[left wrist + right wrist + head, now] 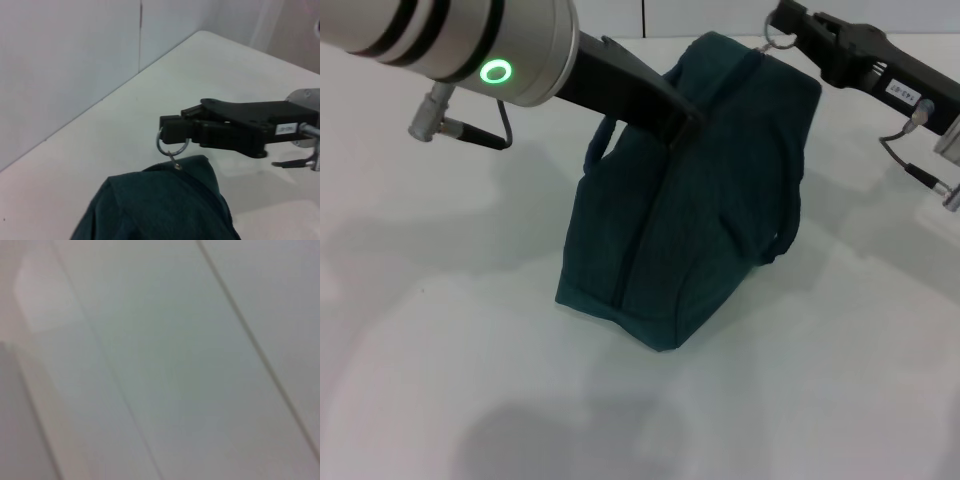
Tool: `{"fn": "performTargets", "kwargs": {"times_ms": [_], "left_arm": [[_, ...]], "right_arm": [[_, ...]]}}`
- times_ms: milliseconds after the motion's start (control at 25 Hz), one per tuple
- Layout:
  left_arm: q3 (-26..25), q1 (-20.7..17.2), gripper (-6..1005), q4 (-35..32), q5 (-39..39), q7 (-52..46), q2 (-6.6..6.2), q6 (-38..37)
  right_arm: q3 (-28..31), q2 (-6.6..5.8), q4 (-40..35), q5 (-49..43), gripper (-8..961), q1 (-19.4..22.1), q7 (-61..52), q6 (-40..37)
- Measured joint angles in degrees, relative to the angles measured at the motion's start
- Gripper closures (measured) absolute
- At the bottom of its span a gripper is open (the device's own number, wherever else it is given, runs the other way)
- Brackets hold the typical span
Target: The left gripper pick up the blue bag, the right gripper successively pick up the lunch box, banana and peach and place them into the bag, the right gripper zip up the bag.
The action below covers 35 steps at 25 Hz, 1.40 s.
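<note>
The blue bag (690, 200) stands on the white table, its top end lifted and tilted toward the back. My left gripper (682, 120) is shut on the fabric at the bag's top, beside a handle loop (600, 140). My right gripper (782, 22) is at the bag's far top corner, shut on the metal zipper ring (779, 41). The left wrist view shows the right gripper (167, 131) pinching that ring (172, 146) just above the bag (160, 205). The zipper line looks closed. The lunch box, banana and peach are out of view.
The white table (440, 330) runs all around the bag, with a pale wall (65, 55) behind it. The right arm's cables (920, 175) hang at the right edge. The right wrist view shows only a blank pale surface (160, 360).
</note>
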State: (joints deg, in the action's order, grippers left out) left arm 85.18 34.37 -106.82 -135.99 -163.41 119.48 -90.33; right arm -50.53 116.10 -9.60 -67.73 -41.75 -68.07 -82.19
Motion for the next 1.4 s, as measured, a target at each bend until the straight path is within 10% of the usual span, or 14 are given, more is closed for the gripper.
{"fn": "performTargets", "kwargs": {"times_ms": [560, 1200, 1400], "left_arm": [[-2.2, -0.7, 943, -1.1, 1.8, 1.9, 0.17, 0.9], [-2.0, -3.6, 944, 1.1, 2.3, 4.1, 0.23, 5.0], [-3.2, -3.8, 944, 3.8, 5.7, 4.8, 0.23, 5.2]], "right_arm": [[-2.1, -0.23, -0.1, -0.1, 846, 0.2, -1.4, 15.0], [-1.5, -0.42, -4.9, 3.3, 843, 6.3, -1.4, 9.6], [-1.6, -0.56, -6.8, 3.4, 632, 8.8, -1.3, 9.0]]}}
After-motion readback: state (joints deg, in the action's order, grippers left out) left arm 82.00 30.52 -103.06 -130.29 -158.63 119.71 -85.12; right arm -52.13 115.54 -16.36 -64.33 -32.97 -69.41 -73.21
